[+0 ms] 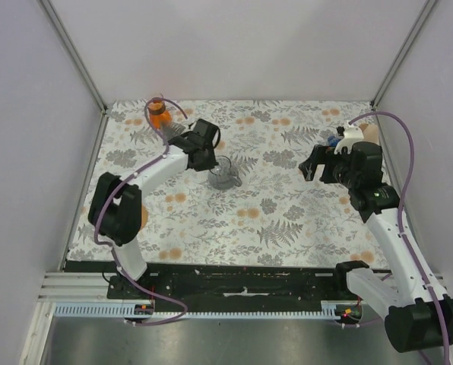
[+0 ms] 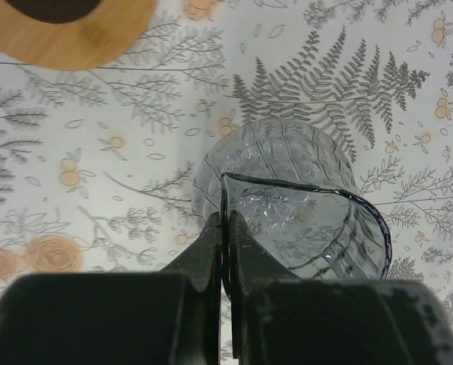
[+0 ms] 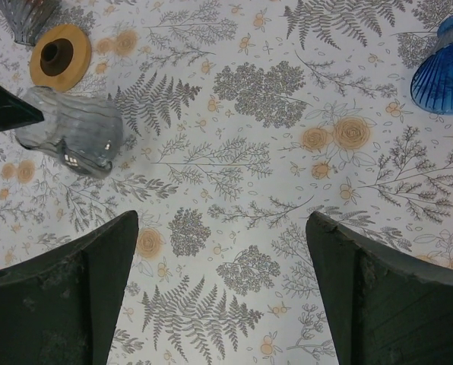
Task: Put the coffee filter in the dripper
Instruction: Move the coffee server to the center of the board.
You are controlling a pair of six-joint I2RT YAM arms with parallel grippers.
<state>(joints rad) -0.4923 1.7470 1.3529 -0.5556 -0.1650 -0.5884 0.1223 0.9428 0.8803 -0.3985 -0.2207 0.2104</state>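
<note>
Two grippers, opposite states. On the left arm, the left gripper (image 2: pixel 226 226) is pinched almost fully together on the thin rim of the clear ribbed glass cone dripper (image 2: pixel 287 175). The right gripper (image 3: pixel 220 220) stands at full spread over the floral tablecloth (image 1: pixel 272 220), holding nothing.

Dripper: mid-table, left of centre. It looks tilted, mouth turned toward the left wrist. Cannot tell whether its base touches the cloth.

Coffee filter: not positively found. A small tan object (image 1: pixel 352 134) sits just behind the right gripper at the far right edge; possibly the filter, too small to say.

Risks, as judged:
- Narrow pinch on smooth glass. The cone could pivot or slip out of the jaws if the arm swings.
- Hard squeeze on a thin rim could chip it.
- If the mouth is left tilted, a filter would slide out rather than seat.
- Look-alike ribbed pieces nearby, so the wrong vessel could be taken.
- Thin paper is hard to pinch off flat cloth.

Count:
- arms 2, grippers 2
- clear dripper 1
- round wooden ring with a dark centre hole (image 3: pixel 59 55) 1
- blue ribbed glass piece (image 3: pixel 443 65) 1
- grey ribbed glass piece (image 3: pixel 25 15) 1, partly cut off by the frame
- tan object 1
</note>
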